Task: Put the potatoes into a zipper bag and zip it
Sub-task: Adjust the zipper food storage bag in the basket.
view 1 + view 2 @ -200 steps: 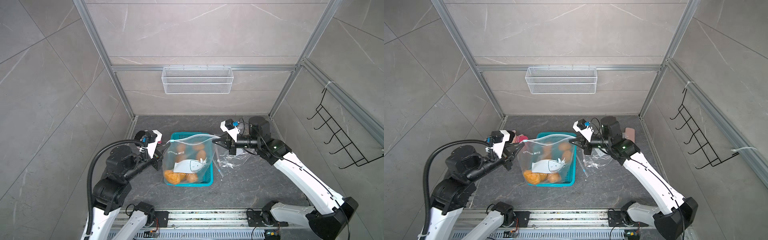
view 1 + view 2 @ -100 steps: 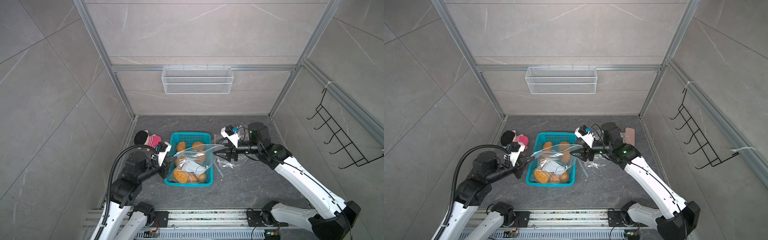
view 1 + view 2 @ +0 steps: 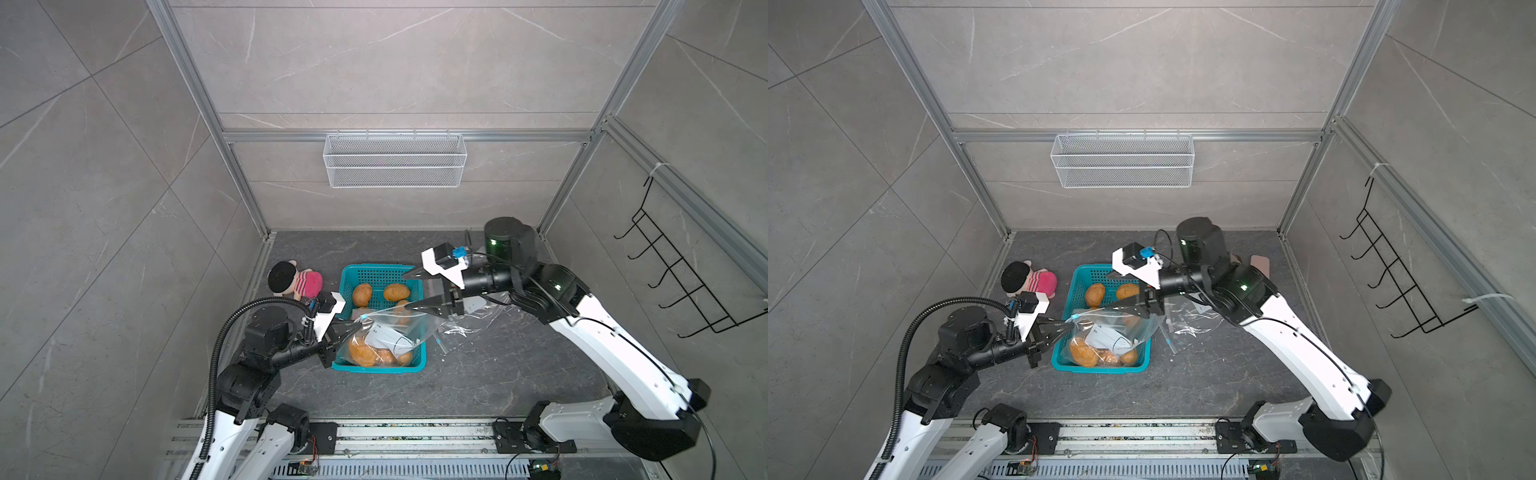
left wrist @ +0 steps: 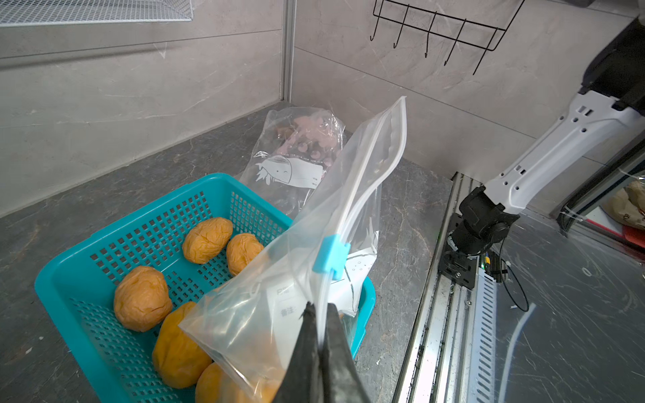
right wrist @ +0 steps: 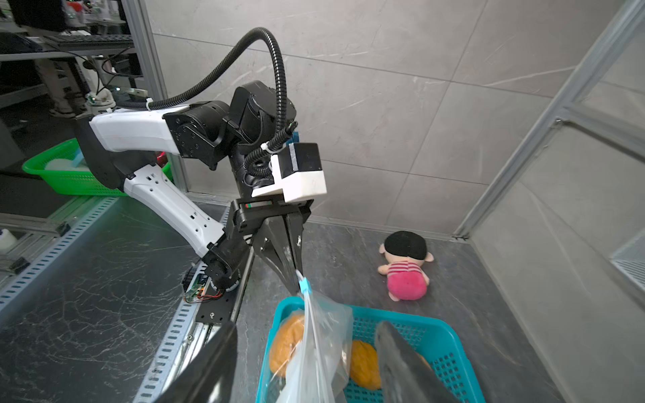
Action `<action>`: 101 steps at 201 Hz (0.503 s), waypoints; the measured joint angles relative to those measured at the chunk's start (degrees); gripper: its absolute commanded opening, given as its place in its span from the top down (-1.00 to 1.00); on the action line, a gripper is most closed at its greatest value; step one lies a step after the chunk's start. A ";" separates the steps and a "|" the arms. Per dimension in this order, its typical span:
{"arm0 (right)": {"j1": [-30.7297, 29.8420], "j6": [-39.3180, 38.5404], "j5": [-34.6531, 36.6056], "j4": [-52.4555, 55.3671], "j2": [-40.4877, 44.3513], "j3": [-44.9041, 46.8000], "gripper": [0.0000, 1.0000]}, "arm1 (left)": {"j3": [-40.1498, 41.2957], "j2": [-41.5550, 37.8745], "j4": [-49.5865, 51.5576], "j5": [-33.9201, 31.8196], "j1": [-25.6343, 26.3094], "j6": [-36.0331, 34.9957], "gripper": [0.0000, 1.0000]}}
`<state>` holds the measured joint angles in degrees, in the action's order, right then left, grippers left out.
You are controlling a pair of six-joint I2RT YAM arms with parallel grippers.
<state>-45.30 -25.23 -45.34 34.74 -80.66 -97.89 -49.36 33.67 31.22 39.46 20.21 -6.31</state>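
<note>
Now lower, zipper bag [image 3: 401,322] is sagging into basket [image 3: 378,368]; right fingers [image 3: 432,306] spreading clear, left fingers [image 4: 309,349] pinching its corner; label [image 3: 388,338] partly hiding bagged potatoes [image 3: 361,353].

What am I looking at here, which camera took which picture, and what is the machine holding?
Two robot arms stand on a rail. Two pictures look down from overhead; two come from cameras on the wrists. On the dark surface: a teal basket with loose potatoes, a plush doll, another plastic bag. The left end effector is shut on a corner of the zipper bag, which holds some potatoes and sags into the basket. The right end effector is open, gripping nothing.
</note>
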 measured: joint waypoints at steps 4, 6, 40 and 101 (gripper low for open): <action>-0.52 -0.39 0.28 0.61 -1.25 -1.11 -0.32 | -0.15 0.00 0.09 0.17 0.00 0.00 1.00; -0.90 -0.63 0.46 1.01 -2.03 -1.73 -0.33 | -0.28 0.02 0.13 0.22 0.00 0.00 1.00; -5.55 -5.92 3.32 7.37 -9.79 -7.76 -0.35 | -4.31 1.25 2.03 1.53 0.00 0.02 1.00; -8.33 -11.50 6.58 15.45 -14.60 -16.41 -0.27 | -13.60 5.84 8.11 1.64 0.00 0.04 1.00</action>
<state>-53.63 -36.73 -38.76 50.19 -95.26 -114.30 -62.96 39.51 39.33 41.10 20.21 -6.26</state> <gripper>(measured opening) 0.638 0.056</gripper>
